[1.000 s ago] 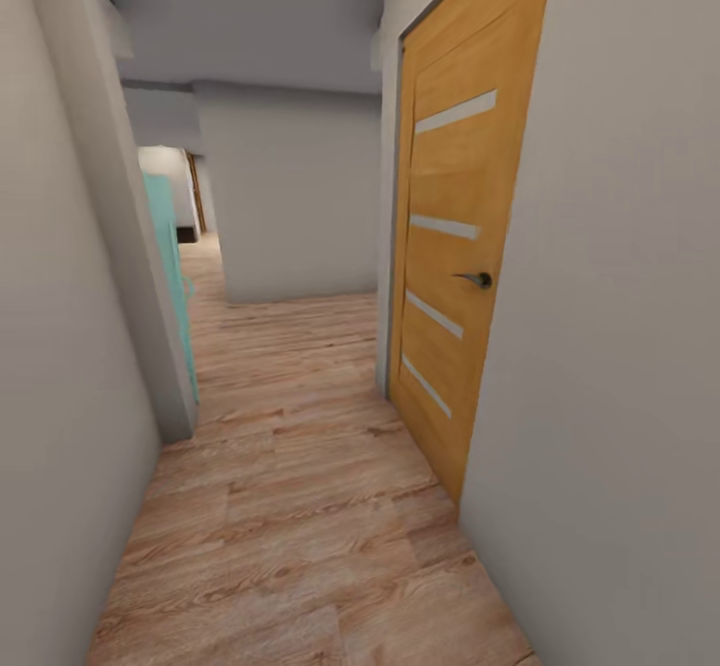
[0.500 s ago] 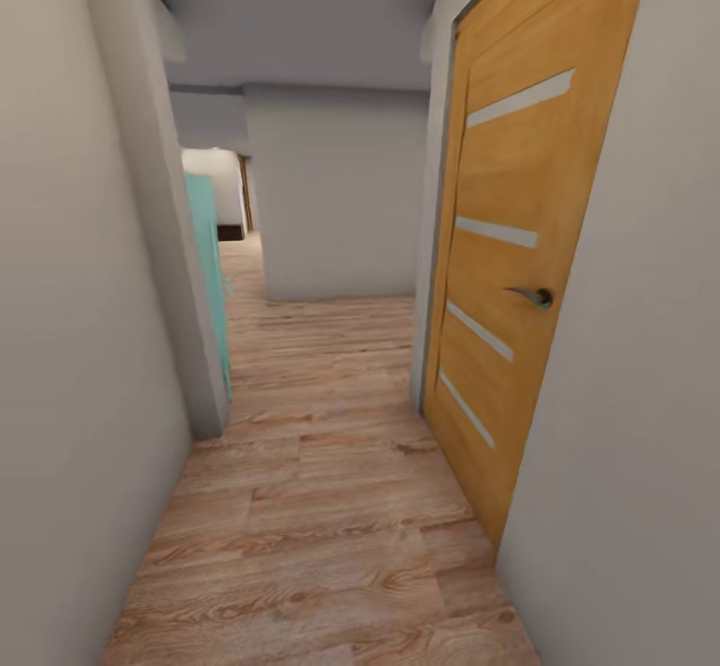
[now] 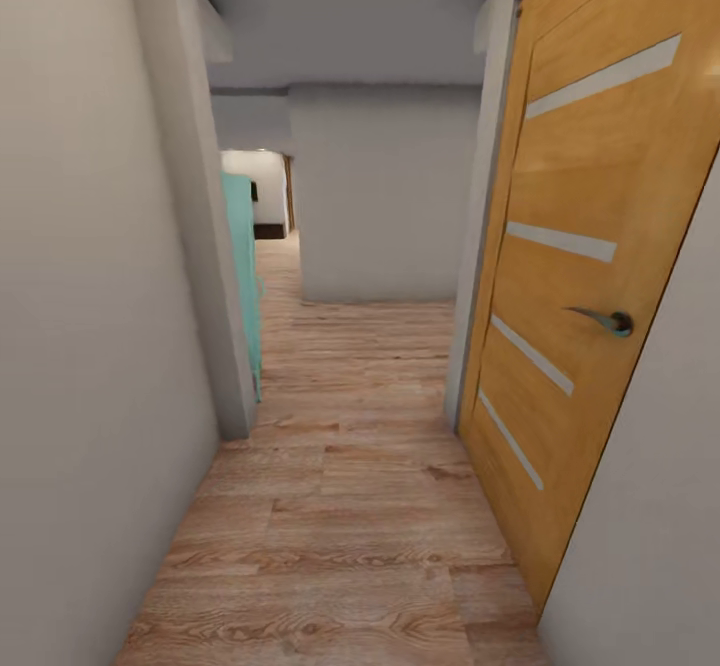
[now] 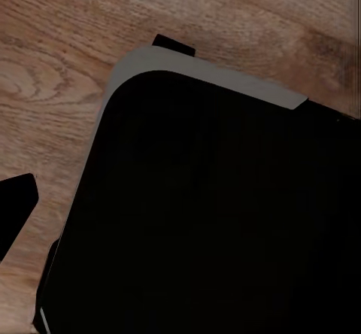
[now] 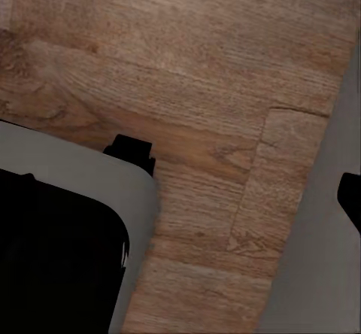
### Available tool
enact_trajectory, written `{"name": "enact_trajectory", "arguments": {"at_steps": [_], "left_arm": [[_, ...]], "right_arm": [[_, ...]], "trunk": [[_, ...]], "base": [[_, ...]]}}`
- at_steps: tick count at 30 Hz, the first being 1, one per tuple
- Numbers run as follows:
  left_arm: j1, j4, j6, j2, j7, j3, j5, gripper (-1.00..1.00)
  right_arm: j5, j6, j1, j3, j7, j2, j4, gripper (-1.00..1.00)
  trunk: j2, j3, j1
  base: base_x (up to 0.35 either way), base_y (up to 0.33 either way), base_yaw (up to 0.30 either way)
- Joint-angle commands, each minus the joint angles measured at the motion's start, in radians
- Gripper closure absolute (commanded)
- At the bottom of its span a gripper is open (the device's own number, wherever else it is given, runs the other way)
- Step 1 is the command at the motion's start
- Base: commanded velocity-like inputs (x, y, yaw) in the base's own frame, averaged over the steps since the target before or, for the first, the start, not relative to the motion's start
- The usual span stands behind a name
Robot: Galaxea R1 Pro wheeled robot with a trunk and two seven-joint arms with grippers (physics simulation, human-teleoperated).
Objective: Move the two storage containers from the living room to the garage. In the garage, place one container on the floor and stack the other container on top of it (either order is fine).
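The robot looks down a narrow hall with a light wood floor (image 3: 340,506). An orange door (image 3: 590,276) stands at 3 o'clock and a teal thing (image 3: 243,276) pokes out at 10 o'clock. Both wrist cameras look down at the robot's black base (image 4: 210,214), so I cannot tell if the grippers are spread or pressed together.

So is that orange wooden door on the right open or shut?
Shut, it seems: the orange door lies flat within its grey frame, handle level, no gap showing.

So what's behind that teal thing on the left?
The teal panel stands past the grey wall corner. Beyond it, a lit doorway shows; the corner hides the rest.
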Motion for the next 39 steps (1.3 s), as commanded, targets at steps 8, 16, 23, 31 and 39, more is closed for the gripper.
{"name": "enact_trajectory", "arguments": {"at_steps": [8, 16, 23, 31, 39], "left_arm": [[0.0, 0.0, -0.001, 0.0, 0.001, 0.002, 0.004, -1.0], [0.0, 0.0, -0.001, 0.0, 0.001, 0.002, 0.004, -1.0], [0.0, 0.0, -0.001, 0.0, 0.001, 0.002, 0.004, -1.0], [0.0, 0.0, 0.003, 0.003, 0.001, 0.002, 0.004, -1.0], [0.0, 0.0, 0.004, 0.003, 0.001, 0.002, 0.004, -1.0]], "right_arm": [[-0.001, -0.008, -0.001, 0.003, 0.004, 0.0, 0.003, -1.0], [0.0, -0.007, -0.001, 0.003, 0.004, -0.001, 0.003, -1.0], [0.001, -0.008, -0.001, 0.003, 0.004, 0.0, 0.003, -1.0], [0.001, -0.009, -0.001, 0.003, 0.004, 0.0, 0.003, -1.0], [0.001, -0.009, -0.001, 0.003, 0.004, 0.0, 0.003, -1.0]], "trunk": [[0.0, -0.001, 0.001], [0.0, -0.001, 0.001], [0.0, -0.001, 0.001], [0.0, -0.001, 0.001], [0.0, -0.001, 0.001]], "base": [[0.304, -0.121, 0.048], [0.304, -0.092, 0.002], [0.305, -0.086, 0.0], [0.311, -0.041, 0.0], [0.322, -0.001, 0.0]]}}
